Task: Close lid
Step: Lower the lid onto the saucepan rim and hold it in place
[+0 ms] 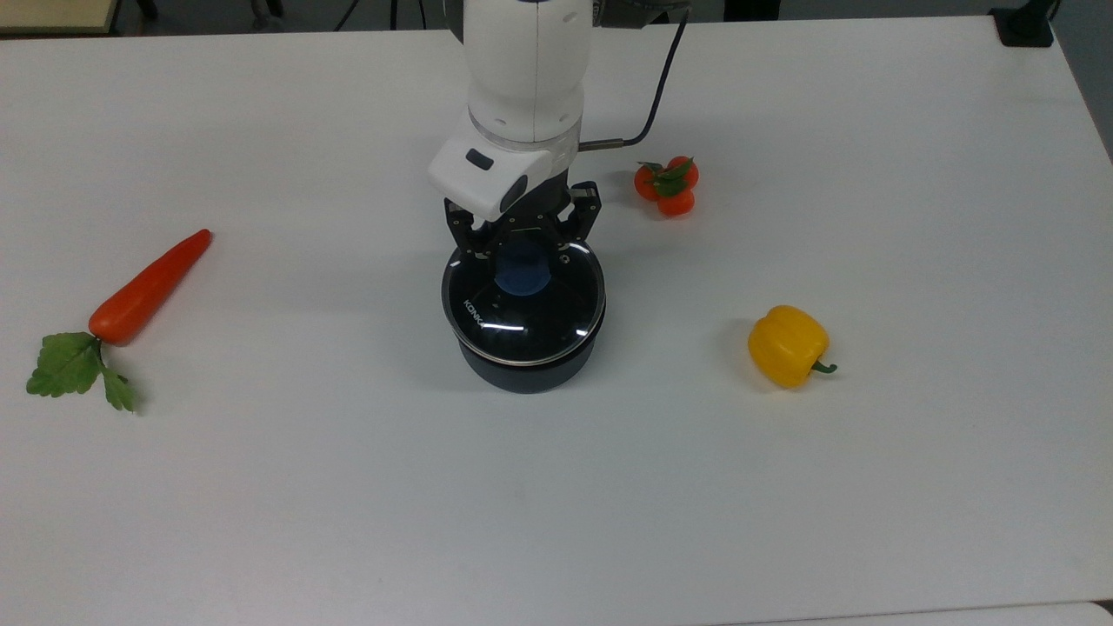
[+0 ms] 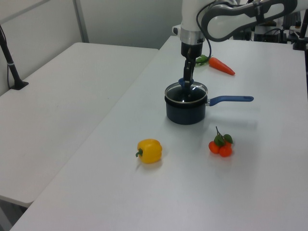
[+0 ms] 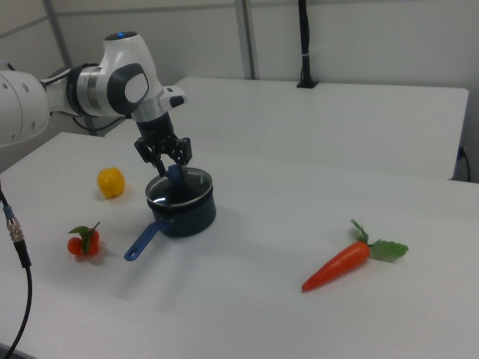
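Observation:
The round glass lid with its blue knob lies level over the mouth of the dark saucepan at the table's middle. Its metal rim lines up with the pot's rim. My gripper points straight down over it, shut on the knob, with a finger on either side. In the left view the lid caps the pot under the gripper, and the blue handle sticks out to the left view's right. The right view shows the gripper on the lid.
A carrot lies at the top view's left. A tomato cluster sits close to the arm's right side there. A yellow pepper rests further right. The arm's cable trails toward the back edge.

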You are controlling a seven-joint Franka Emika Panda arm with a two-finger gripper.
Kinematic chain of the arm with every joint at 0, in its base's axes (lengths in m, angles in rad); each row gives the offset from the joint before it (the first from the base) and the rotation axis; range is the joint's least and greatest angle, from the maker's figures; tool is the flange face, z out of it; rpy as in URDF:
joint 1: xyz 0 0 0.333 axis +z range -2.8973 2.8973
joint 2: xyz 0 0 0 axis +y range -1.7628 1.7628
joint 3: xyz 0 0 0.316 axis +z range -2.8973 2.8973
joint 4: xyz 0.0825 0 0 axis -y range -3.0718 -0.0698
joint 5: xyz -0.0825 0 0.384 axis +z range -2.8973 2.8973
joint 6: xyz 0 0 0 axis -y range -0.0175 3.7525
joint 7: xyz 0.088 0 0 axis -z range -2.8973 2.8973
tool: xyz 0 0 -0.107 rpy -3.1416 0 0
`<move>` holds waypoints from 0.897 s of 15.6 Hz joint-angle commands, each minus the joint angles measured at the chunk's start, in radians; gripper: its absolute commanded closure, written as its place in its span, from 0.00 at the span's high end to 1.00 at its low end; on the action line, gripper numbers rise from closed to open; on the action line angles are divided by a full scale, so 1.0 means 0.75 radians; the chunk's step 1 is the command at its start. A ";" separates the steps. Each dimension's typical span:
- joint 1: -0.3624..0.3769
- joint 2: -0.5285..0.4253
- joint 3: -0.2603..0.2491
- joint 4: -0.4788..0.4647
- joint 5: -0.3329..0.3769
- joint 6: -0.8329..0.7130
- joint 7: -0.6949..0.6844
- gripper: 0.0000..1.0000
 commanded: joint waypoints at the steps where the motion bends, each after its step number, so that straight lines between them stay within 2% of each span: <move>1: 0.035 0.006 -0.014 -0.006 -0.025 0.037 0.018 0.42; 7: 0.037 0.008 -0.014 -0.031 -0.070 0.113 0.103 0.42; 14: 0.041 -0.016 -0.014 -0.073 -0.074 0.070 0.110 0.42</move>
